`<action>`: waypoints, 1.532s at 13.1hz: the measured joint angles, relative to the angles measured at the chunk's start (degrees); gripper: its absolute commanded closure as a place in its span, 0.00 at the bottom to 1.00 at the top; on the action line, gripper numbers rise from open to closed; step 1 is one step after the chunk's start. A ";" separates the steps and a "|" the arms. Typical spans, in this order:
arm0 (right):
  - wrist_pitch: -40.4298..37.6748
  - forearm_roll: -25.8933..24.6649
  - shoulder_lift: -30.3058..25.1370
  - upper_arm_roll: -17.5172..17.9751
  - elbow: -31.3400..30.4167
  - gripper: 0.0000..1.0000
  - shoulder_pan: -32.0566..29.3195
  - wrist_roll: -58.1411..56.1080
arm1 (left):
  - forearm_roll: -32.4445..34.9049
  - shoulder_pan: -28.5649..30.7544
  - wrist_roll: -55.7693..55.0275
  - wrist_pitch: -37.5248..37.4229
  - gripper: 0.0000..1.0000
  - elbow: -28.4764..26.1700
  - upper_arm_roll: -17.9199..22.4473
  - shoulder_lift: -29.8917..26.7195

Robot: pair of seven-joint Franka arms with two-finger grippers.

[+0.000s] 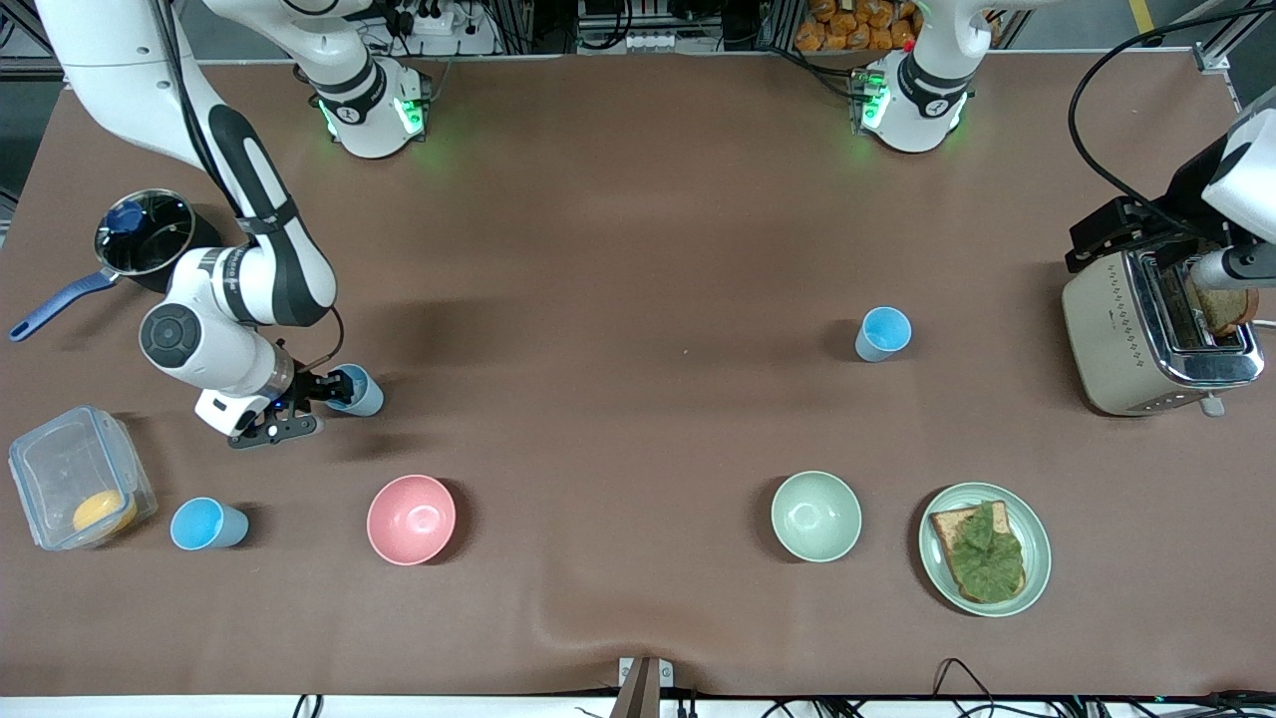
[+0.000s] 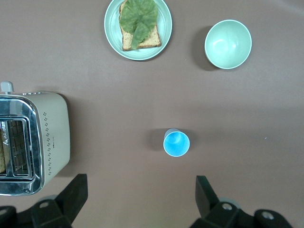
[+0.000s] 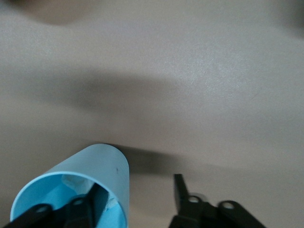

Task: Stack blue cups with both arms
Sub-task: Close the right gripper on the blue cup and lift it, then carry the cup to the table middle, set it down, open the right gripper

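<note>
Three blue cups show. One [image 1: 883, 333] stands upright toward the left arm's end, also under my left gripper's camera as a blue cup [image 2: 176, 143]. Another [image 1: 207, 524] stands beside the clear box. The third [image 1: 359, 391] is at my right gripper [image 1: 317, 391]. That cup [image 3: 95, 171] has a white bit inside. My right gripper [image 3: 137, 183] is open and straddles its wall, one finger [image 3: 95, 199] inside and the other outside, apart from the wall. My left gripper [image 2: 141, 199] is open, high over bare table near the toaster.
A pink bowl [image 1: 411, 519] and a pale green bowl [image 1: 815, 516] sit nearer the front camera. A plate with toast and lettuce [image 1: 984, 548], a toaster [image 1: 1146, 334], a clear box [image 1: 75, 477] and a pot [image 1: 148, 234] ring the table.
</note>
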 measured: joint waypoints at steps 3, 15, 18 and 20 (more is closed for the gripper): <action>-1.28 0.00 -0.04 0.13 0.21 1.00 0.05 0.00 | 0.00 0.00 0.00 0.00 0.00 0.00 0.00 0.00; -15.94 8.15 -3.15 1.77 10.79 1.00 27.64 43.72 | 0.00 0.02 0.00 0.00 0.00 -0.02 -0.01 0.00; -14.31 13.77 0.51 1.74 16.25 1.00 35.64 55.04 | 0.00 0.02 0.00 0.00 0.00 -0.05 -0.01 0.00; -9.62 18.43 4.45 1.69 17.86 1.00 38.56 56.56 | 0.00 0.02 0.00 0.00 0.00 -0.07 -0.01 0.00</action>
